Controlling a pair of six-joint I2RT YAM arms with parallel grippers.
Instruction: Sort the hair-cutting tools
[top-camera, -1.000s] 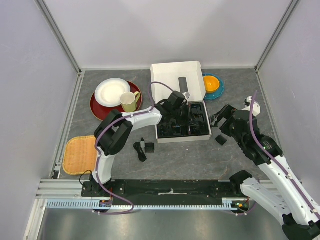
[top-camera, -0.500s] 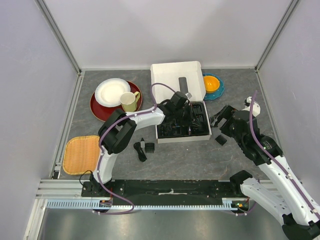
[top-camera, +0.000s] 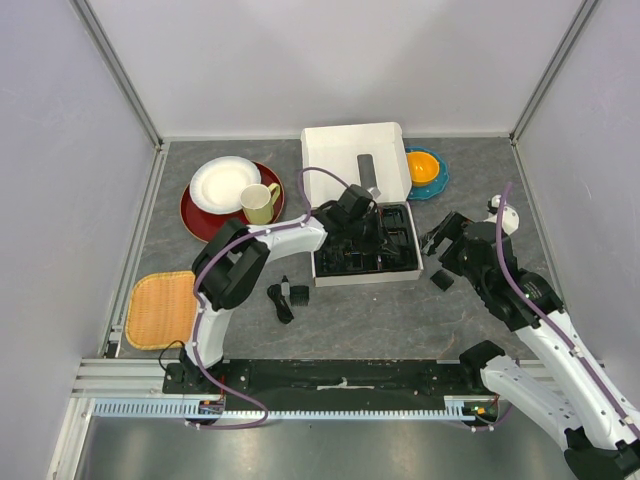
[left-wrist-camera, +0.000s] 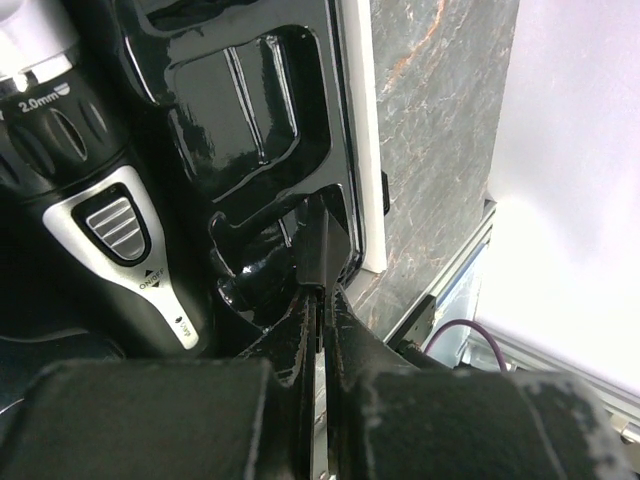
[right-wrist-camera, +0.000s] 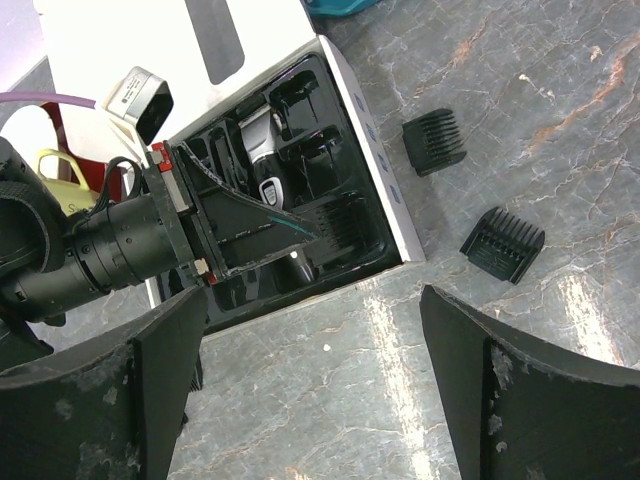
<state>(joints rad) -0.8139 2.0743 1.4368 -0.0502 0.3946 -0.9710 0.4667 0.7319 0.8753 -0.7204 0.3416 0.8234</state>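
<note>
The black-and-silver clipper (left-wrist-camera: 95, 200) lies in the black tray (left-wrist-camera: 250, 110) of the white box (top-camera: 365, 278); it also shows in the right wrist view (right-wrist-camera: 263, 150). A black comb attachment (right-wrist-camera: 340, 228) sits in a tray slot. My left gripper (left-wrist-camera: 322, 262) is shut, its tips down in a tray recess beside the clipper; it also shows in the top view (top-camera: 380, 232). Two combs (right-wrist-camera: 435, 142) (right-wrist-camera: 502, 243) lie on the table right of the box. My right gripper (right-wrist-camera: 310, 400) is open and empty above the table near the box's corner. A comb (top-camera: 299, 294) and a thin black brush (top-camera: 281, 302) lie left of the box.
The open white box lid (top-camera: 355, 160) stands behind the tray. A yellow bowl on a blue plate (top-camera: 425, 170) is at the back right. A cup (top-camera: 260, 203) and white plate on a red plate (top-camera: 222, 190) are at the back left. A woven mat (top-camera: 160, 310) lies front left.
My left gripper has shifted slightly right over the tray. My right gripper has stayed in place.
</note>
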